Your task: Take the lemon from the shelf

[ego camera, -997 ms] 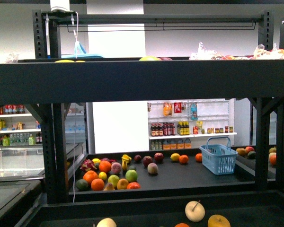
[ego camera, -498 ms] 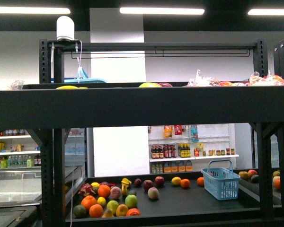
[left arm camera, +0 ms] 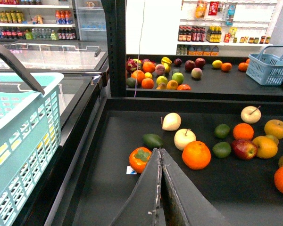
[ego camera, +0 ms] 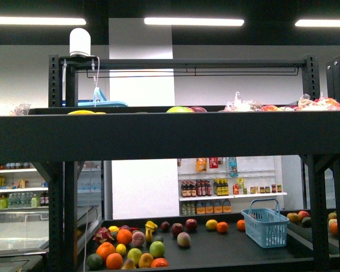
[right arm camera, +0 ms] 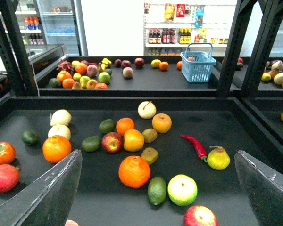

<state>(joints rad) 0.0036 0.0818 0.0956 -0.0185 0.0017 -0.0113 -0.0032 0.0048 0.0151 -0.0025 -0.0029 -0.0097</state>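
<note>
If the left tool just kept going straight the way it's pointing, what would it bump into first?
Probably the white pear or the big orange beside it on the shelf deck. The shut left tool points between them and the persimmon; depth is unclear.

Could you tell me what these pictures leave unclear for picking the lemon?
- Front view: the shelf front lip hides the top-deck fruit; only tops show.
- Front view: neither arm is in frame.
- Left wrist view: the left end effector covers the deck beyond it.
- Right wrist view: the right end effector is cut off by the edge.
</note>
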